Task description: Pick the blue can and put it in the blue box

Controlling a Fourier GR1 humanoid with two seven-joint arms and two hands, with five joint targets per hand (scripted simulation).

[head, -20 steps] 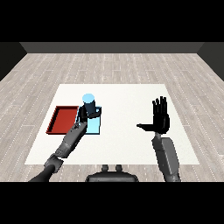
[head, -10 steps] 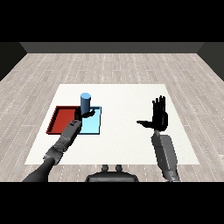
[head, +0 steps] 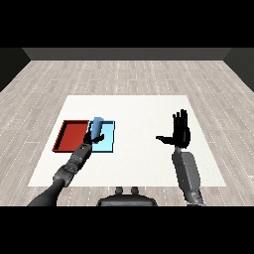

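Red tray: at the left of the white table, edge to edge with the blue tray.
Left hand: reaching in from the lower left, over the seam between the two trays, just beside the can's base – finger position hidden, cannot tell whether open or closed.
Blue can: tipping over inside the blue tray, at its left side.
Blue tray: right of the red tray, holding the can.
Right hand: raised well apart at the right of the table – fingers straight and spread, thumb out to the side, holding nothing.
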